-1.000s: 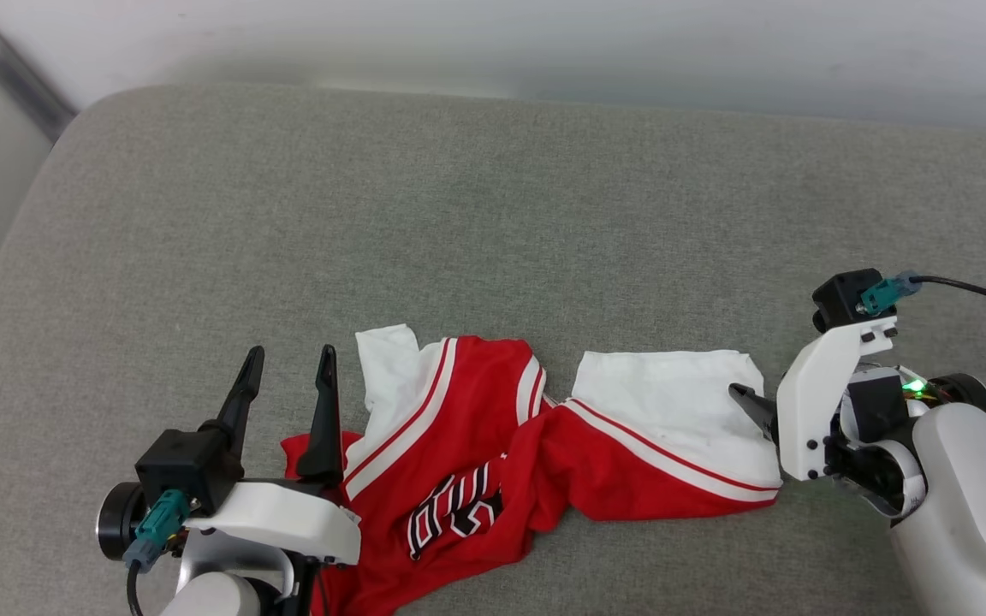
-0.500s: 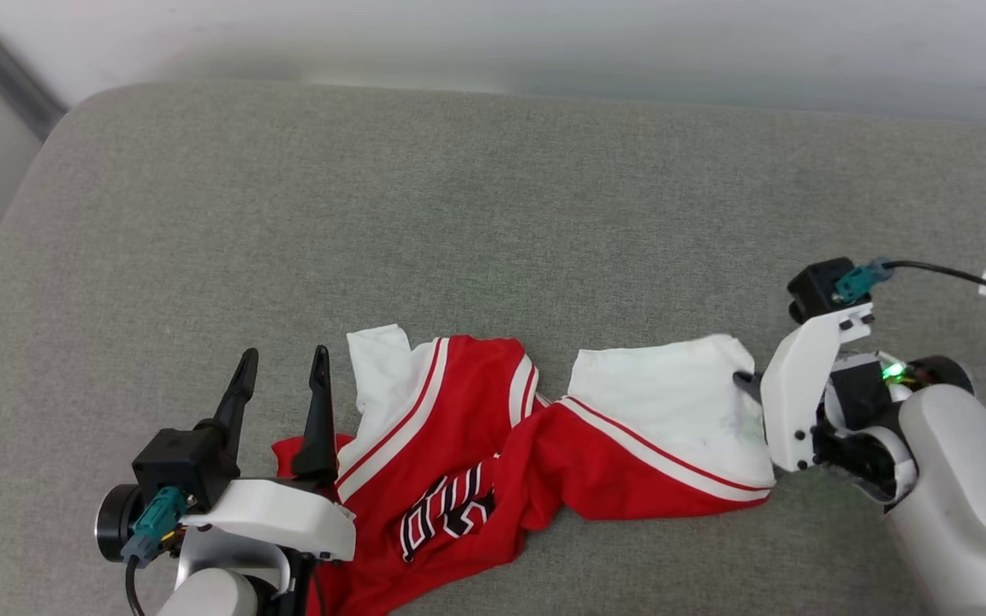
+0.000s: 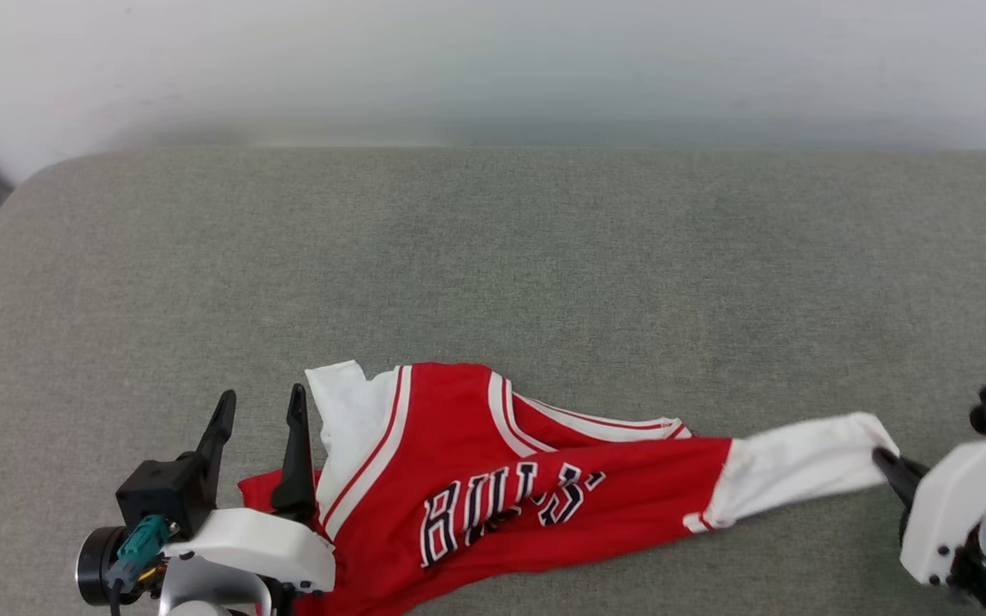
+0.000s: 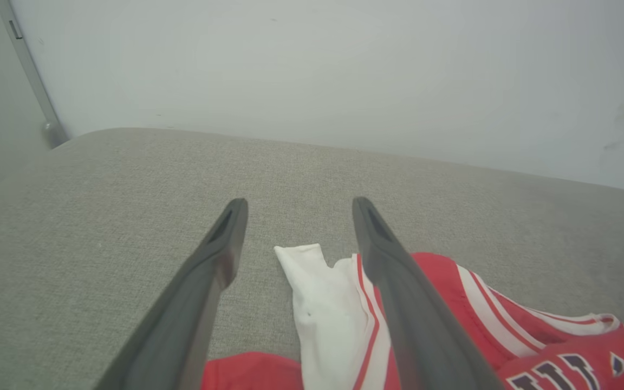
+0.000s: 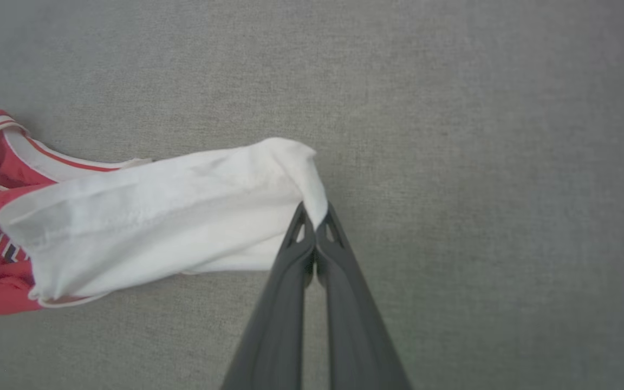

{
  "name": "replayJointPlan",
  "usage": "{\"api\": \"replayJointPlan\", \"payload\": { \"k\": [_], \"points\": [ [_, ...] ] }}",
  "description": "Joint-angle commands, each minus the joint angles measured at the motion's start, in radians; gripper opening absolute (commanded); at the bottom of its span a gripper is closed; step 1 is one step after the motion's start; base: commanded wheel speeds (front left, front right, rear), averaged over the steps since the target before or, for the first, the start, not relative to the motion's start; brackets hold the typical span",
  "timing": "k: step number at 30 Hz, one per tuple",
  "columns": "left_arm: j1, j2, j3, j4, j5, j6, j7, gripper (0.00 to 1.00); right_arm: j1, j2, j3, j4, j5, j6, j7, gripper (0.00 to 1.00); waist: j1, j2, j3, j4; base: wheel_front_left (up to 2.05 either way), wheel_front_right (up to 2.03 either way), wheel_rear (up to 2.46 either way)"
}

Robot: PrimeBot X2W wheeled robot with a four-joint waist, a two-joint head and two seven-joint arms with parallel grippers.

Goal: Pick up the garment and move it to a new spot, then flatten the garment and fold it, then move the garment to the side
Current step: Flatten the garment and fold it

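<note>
Right hand point(image 5: 314, 227), fingers together, pinches the tip of one white sleeve point(image 5: 171, 211) of the garment point(image 3: 493, 505). The garment lies lettering-up near the front edge of the grey fabric surface point(image 3: 493, 282), with that sleeve drawn taut sideways. Left hand point(image 3: 259, 396), fingers apart and holding nothing, is poised above the opposite sleeve point(image 4: 317, 292). Step judged: spreading the garment out. The next move likely calls for the left hand to close on its side.

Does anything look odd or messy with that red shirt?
The garment lies twisted and wrinkled on the grey cushion, not flat. One white sleeve is stretched sideways, pinched in the shut right gripper; the other sleeve is bunched beside the open left gripper. No tear or stain shows.
</note>
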Motion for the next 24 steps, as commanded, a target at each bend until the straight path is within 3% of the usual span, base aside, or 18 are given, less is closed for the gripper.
{"api": "replayJointPlan", "payload": {
  "k": [1,5,9,10,11,12,24],
  "points": [
    [0.012,0.005,0.004,-0.003,-0.005,0.005,0.003,1.00,0.043,0.021,-0.040,-0.008,-0.009,0.000,0.001,0.00,0.0000,-0.0001,-0.013,-0.011,0.00,0.00,0.00],
    [0.028,0.012,0.008,-0.004,-0.015,0.015,0.017,1.00,0.122,0.073,-0.148,0.027,-0.025,0.000,-0.012,0.00,0.0000,-0.0001,-0.024,-0.020,0.00,0.00,0.00],
    [0.043,0.022,0.011,0.002,-0.022,0.021,0.032,1.00,0.137,0.108,-0.179,0.099,-0.028,0.000,-0.060,0.00,0.0000,-0.0001,-0.036,-0.023,0.00,0.00,0.00],
    [0.045,0.024,0.011,0.002,-0.023,0.021,0.035,1.00,0.136,0.107,-0.177,0.114,-0.033,0.000,-0.076,0.24,0.0000,-0.0001,-0.039,-0.023,0.00,0.00,0.00],
    [0.048,0.025,0.011,0.002,-0.025,0.021,0.036,1.00,0.138,0.106,-0.175,0.125,-0.038,0.000,-0.094,0.76,0.0000,-0.0001,-0.041,-0.022,0.00,0.00,0.00],
    [0.053,0.027,0.012,0.003,-0.025,0.023,0.038,1.00,0.134,0.115,-0.173,0.131,-0.033,0.000,-0.121,1.00,0.0000,-0.0001,-0.044,-0.022,0.00,0.00,0.00],
    [0.099,0.046,0.022,-0.002,-0.041,0.040,0.048,1.00,0.182,0.174,-0.183,0.019,-0.154,0.000,-0.496,1.00,0.0000,-0.0001,-0.088,-0.036,0.00,0.00,0.00]
  ]
}}
